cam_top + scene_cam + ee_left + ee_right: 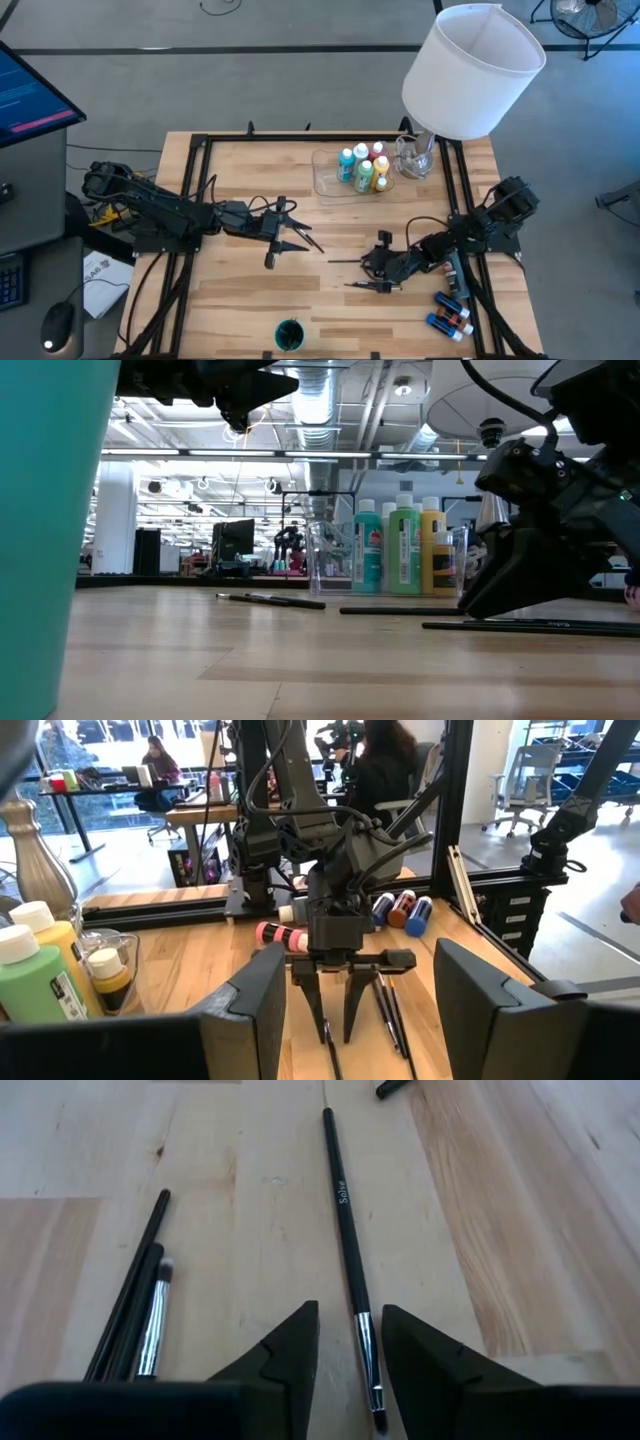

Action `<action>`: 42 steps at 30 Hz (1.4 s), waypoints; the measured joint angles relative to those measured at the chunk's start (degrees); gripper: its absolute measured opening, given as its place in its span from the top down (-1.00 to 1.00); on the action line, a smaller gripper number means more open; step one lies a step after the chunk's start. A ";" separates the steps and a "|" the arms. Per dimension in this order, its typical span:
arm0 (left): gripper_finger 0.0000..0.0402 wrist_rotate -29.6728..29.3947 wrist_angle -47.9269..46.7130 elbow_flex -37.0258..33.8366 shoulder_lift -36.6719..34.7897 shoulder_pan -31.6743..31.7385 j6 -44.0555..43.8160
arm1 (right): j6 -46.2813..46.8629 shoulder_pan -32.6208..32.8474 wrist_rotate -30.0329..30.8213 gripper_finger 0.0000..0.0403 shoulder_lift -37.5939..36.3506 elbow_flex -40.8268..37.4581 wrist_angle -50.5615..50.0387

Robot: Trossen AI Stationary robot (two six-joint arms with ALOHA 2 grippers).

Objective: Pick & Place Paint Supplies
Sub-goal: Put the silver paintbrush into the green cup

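Note:
A thin dark-handled brush (345, 1230) lies flat on the wooden table. My right gripper (350, 1325) is low over it, slanting down and open. One finger stands on each side of the brush's metal ferrule (365, 1342), with a gap still showing. Two or three more brushes (135, 1315) lie close beside it. In the high view this gripper (382, 277) is right of the table's middle. My left gripper (285, 235) hovers open and level at mid-left, with nothing between its fingers. Several white-capped paint bottles (362, 168) stand in the clear tray (325, 182).
A big white lampshade (470, 70) on a grey-brown base stands at the far right. A teal cup (290, 335) sits at the near edge. Small coloured bottles (450, 312) lie at the near right. Another brush (270, 599) lies near the middle. Black frame rails run along both sides.

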 joint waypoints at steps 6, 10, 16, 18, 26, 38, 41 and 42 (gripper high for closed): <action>0.24 0.02 0.16 0.00 0.00 0.00 0.00 | 0.54 0.71 0.08 0.49 0.02 0.00 -0.32; 0.24 0.00 0.19 0.00 0.00 0.00 0.00 | 1.08 0.76 0.08 0.51 0.02 0.00 -0.82; 0.24 0.01 0.28 0.00 0.00 0.00 -0.02 | 3.28 0.73 0.07 0.52 -0.10 0.09 -2.07; 0.24 0.00 0.34 0.00 0.00 0.00 -0.04 | 3.83 0.73 0.05 0.52 -0.13 0.15 -2.41; 0.24 0.49 0.54 0.00 0.00 0.00 -0.04 | 4.62 0.73 0.01 0.52 -0.15 0.15 -2.47; 0.24 1.53 1.20 0.00 0.00 0.00 -0.04 | 5.30 0.67 0.06 0.93 -0.33 0.15 -3.10; 0.24 1.53 1.37 0.00 0.00 0.00 -0.04 | 5.71 0.67 0.05 0.96 -0.33 0.15 -3.10; 0.24 1.53 1.37 0.00 0.00 0.00 -0.06 | 5.74 0.54 0.02 0.97 -0.33 0.15 -3.10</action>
